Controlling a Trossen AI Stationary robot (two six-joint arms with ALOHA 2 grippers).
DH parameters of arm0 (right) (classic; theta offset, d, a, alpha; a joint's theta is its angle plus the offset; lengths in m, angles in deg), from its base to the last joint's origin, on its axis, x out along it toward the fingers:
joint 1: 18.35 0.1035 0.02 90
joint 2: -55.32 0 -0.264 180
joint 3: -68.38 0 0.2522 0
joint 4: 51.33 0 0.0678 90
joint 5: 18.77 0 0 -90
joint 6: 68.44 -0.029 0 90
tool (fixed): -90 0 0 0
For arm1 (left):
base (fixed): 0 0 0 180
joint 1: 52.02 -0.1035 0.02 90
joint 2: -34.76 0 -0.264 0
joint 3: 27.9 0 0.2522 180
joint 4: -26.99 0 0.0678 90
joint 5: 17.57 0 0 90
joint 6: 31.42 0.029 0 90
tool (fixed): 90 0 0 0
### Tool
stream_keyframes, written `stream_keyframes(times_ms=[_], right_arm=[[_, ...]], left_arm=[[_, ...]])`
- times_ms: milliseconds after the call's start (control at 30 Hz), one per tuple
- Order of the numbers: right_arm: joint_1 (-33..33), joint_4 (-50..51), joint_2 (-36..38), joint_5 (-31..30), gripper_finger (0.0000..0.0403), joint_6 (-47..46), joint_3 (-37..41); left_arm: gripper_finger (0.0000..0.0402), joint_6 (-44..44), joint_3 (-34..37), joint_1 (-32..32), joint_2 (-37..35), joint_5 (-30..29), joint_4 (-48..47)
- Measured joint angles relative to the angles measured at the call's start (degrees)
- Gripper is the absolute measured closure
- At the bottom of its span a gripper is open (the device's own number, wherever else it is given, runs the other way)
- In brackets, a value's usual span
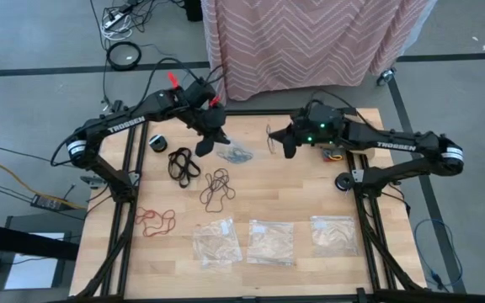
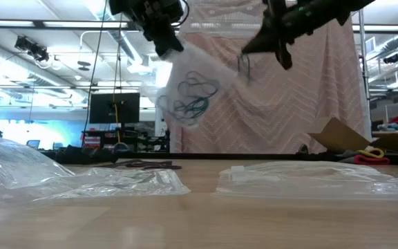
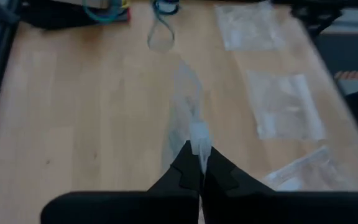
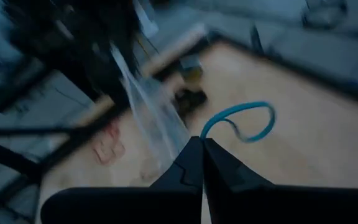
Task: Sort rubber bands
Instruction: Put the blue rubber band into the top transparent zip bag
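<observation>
My left gripper (image 1: 211, 141) is shut on a clear plastic bag (image 2: 200, 76) held high over the far middle of the table; teal-blue rubber bands (image 2: 192, 98) sag inside it. My right gripper (image 1: 285, 145) is shut beside it, with a teal-blue band loop (image 4: 242, 120) at its fingertips. On the wood lie the black cluster (image 1: 183, 162), the dark brown cluster (image 1: 217, 188) and the red cluster (image 1: 156, 221). My left gripper pinches the clear bag by its top edge (image 3: 198, 138) between its two fingers, lifted clear of the table. The bag hangs below and sideways from the fingers, with the teal bands in its low belly. My right gripper is shut on a teal-blue band, pinching one end of the loop (image 4: 207, 132) at the fingertips; the rest of the loop stands free in the air. A strip of the bag (image 4: 151, 115) also reaches these fingertips; whether it is pinched too, I cannot tell.
Three flat clear bags (image 1: 217, 242) (image 1: 271, 243) (image 1: 333, 235) lie in a row along the table's near side. A small black roll (image 1: 158, 143) sits near the left arm, and coloured bits (image 1: 333, 155) lie under the right arm. Bare wood is between the clusters and the bags.
</observation>
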Motion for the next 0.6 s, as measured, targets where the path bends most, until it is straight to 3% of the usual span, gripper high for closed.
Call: stream_keyframes(times_ms=[233,600], right_arm=[[0.1,-10.1,-0.2,-0.8,0.0403,-0.2,-0.1],[1.1,-12.3,-0.2,-3.6,0.0403,0.3,-0.1]], left_arm=[[0.0402,-0.7,0.0,0.5,0.9,1.9,1.6],[0.0402,-3.6,0.0,0.6,2.2,2.0,7.9]])
